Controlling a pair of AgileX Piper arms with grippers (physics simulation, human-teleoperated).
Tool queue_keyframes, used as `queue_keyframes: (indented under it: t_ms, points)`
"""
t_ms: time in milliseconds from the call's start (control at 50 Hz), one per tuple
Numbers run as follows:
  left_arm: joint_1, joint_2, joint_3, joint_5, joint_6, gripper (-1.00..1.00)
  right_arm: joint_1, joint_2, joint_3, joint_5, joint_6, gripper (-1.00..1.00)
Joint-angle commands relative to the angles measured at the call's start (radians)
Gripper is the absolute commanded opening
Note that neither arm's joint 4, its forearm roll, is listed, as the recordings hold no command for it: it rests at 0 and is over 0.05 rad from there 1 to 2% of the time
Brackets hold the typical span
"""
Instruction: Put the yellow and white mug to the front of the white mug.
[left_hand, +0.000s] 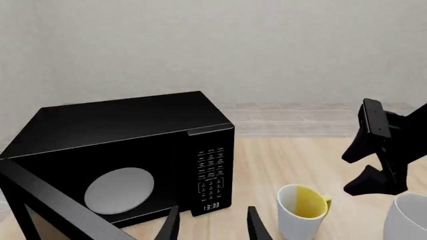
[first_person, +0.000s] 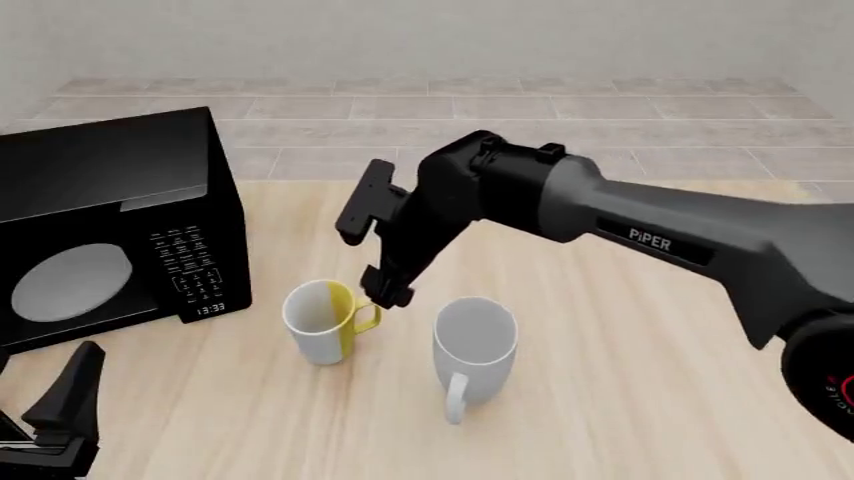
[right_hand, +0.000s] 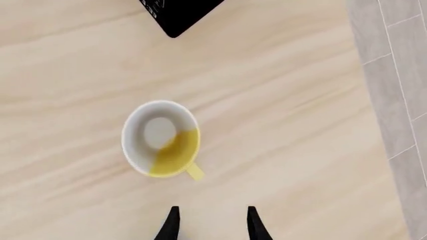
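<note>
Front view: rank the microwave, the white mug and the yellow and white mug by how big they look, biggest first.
1. microwave, by far
2. white mug
3. yellow and white mug

The white mug stands slightly nearer the camera, so part of its edge may be nearness.

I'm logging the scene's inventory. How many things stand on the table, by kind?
Mugs: 2, the small yellow and white ceramic mug and the larger plain white ceramic mug.
Microwaves: 1, the black microwave oven.
Total: 3.

The counter is pale wood with fine grain, matt. Both the yellow and white mug and the white mug look like smooth glazed ceramic. The microwave has a black satin casing; the right arm is dark matt plastic.
</note>
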Motion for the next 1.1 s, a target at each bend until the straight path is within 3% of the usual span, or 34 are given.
queue_keyframes:
  t_ms: [20, 180, 580, 1100]
  points:
    - [0.000, 0.000, 0.000, 0.000, 0.000, 1.00, 0.015, 0.059, -0.038, 0.023, 0.014, 1.00]
    - [0.000, 0.000, 0.000, 0.000, 0.000, 1.00, 0.020, 0.096, -0.047, 0.031, 0.029, 1.00]
    - [0.000, 0.000, 0.000, 0.000, 0.000, 1.00, -0.023, 0.206, -0.167, 0.104, -0.017, 1.00]
    - [0.000, 0.000, 0.000, 0.000, 0.000, 1.00, -0.011, 0.272, -0.209, 0.141, -0.052, 1.00]
